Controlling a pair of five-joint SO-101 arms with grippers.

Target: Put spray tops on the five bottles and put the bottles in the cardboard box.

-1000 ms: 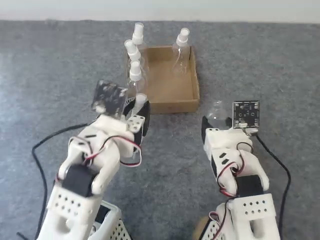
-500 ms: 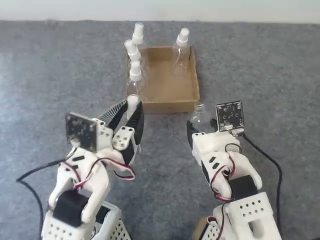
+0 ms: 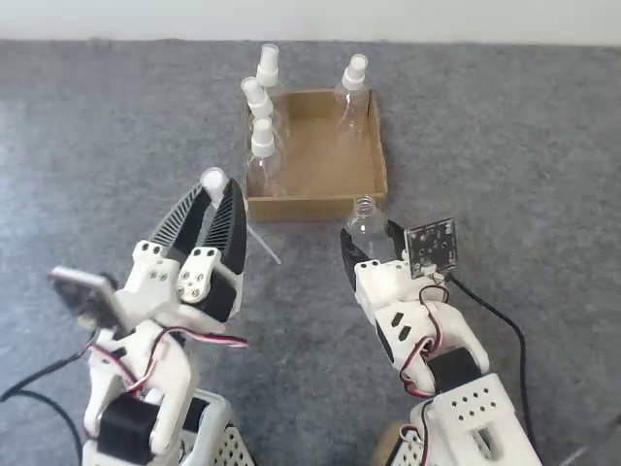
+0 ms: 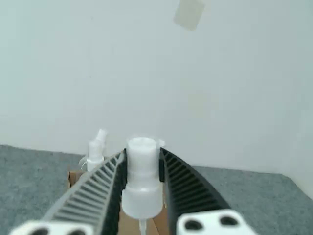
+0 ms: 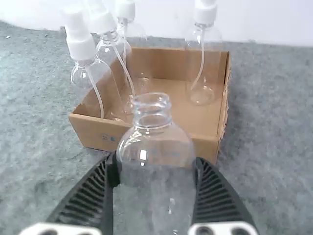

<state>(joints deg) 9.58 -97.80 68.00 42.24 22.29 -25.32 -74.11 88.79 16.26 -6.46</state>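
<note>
My left gripper (image 3: 212,194) (image 4: 143,181) is shut on a white spray top (image 3: 213,180) (image 4: 142,178), held upright above the carpet just in front of the box's near-left corner; its thin dip tube (image 3: 262,246) hangs below. To its right, my right gripper (image 3: 366,233) (image 5: 155,169) is shut on a clear, uncapped bottle (image 3: 365,223) (image 5: 154,156), upright just in front of the box's near wall. The open cardboard box (image 3: 354,204) (image 5: 211,141) holds several capped bottles: three along its left side (image 3: 262,155) (image 5: 92,73) and one at the far right corner (image 3: 351,92) (image 5: 203,63).
Grey carpet (image 3: 505,146) covers the floor on both sides of the box. A white perforated part of the left arm shows at the near edge. A pale wall (image 3: 310,17) runs behind the box.
The left gripper has swung up and leftward with the spray top, its wrist camera dropping toward the near side. The right arm has carried the open bottle leftward and nearer the box front.
</note>
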